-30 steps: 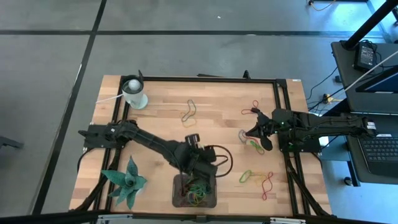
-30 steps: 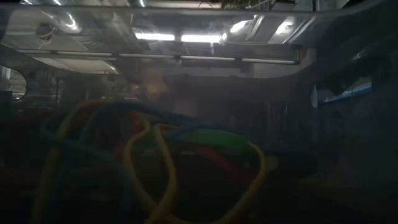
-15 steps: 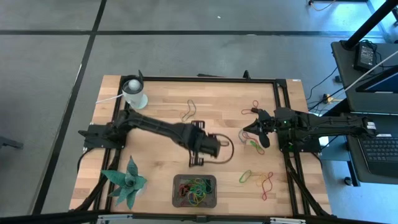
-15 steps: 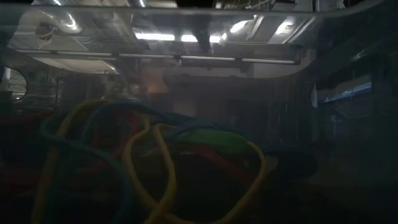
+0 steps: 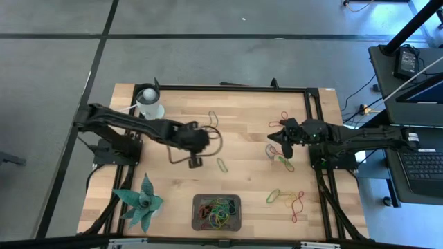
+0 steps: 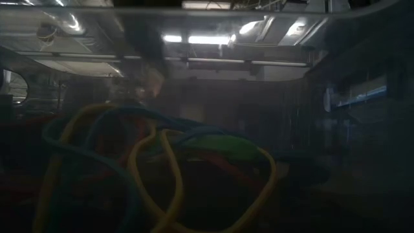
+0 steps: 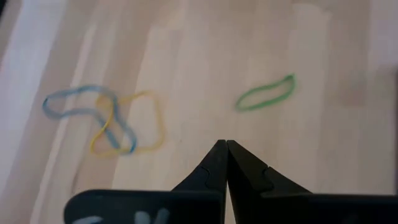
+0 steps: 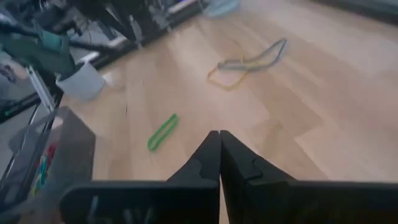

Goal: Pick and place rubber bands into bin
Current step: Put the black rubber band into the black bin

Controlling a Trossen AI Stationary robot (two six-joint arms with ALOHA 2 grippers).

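**Both grippers shut and empty above the bench**

While the left arm reaches in from the bench's left edge, its elbow bent, the left gripper (image 5: 196, 162) hangs mid-bench with fingers pressed together, holding nothing. One green band (image 7: 265, 94) lies just ahead of it, and a blue-and-yellow pair (image 7: 109, 119) lies farther off. From the right edge the right arm stretches nearly straight; the right gripper (image 5: 275, 138) is likewise closed and empty, over a small cluster of bands (image 5: 280, 158). One bin (image 5: 217, 211), dark grey and shallow, sits at the near edge, holding a tangle of coloured loops. More bands (image 5: 287, 199) lie to its right.
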